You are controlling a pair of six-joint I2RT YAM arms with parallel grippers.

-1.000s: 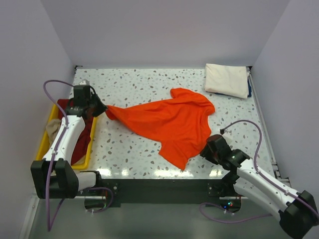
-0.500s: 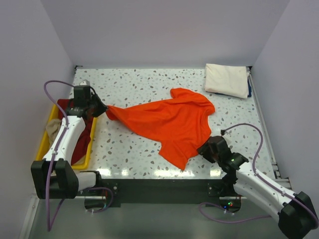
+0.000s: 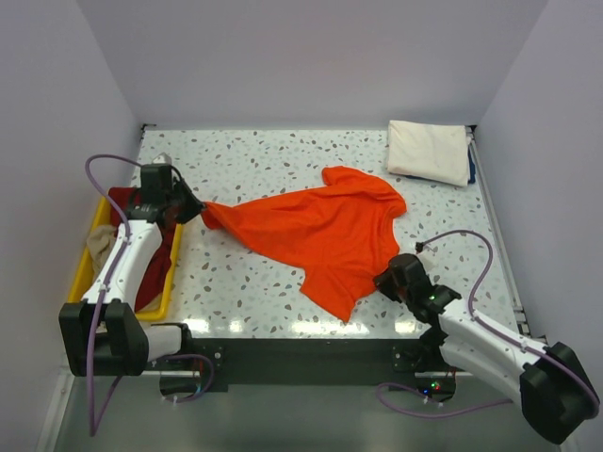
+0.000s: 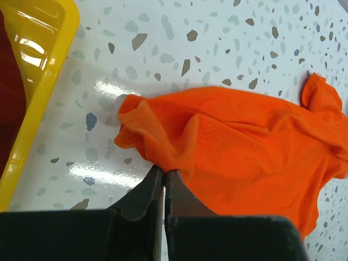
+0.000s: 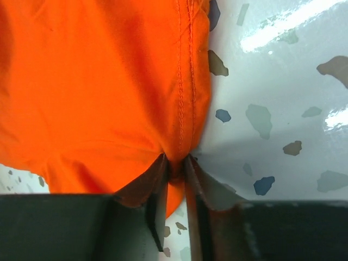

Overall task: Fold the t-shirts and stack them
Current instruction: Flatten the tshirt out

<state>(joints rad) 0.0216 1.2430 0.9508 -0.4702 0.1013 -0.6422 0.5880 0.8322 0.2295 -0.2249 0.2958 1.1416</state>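
My left gripper [image 4: 163, 172] is closed on one bunched corner of the orange t-shirt [image 3: 320, 231], and the cloth is pinched tight between the two dark fingers, just beside the rim of the yellow plastic tray [image 3: 171, 282]. My right gripper [image 5: 175, 163] holds the opposite side of the same shirt: its fingers stand narrow with the stitched hem caught between them, low at the near right of the cloth. Between my two grippers the shirt lies spread across the middle of the table [image 3: 273, 165], stretched to a point toward the left and wider, with soft wrinkles, toward the right. The fabric is thin, matt and bright, with a double seam along the hem. The table top is glossy white with grey and blue speckles. A cream-white t-shirt [image 3: 429, 151] lies folded into a neat rectangle at the far right corner, well apart from both grippers. In the tray lie a dark red t-shirt [image 3: 162, 252] and a beige cloth [image 3: 100, 243], both crumpled.
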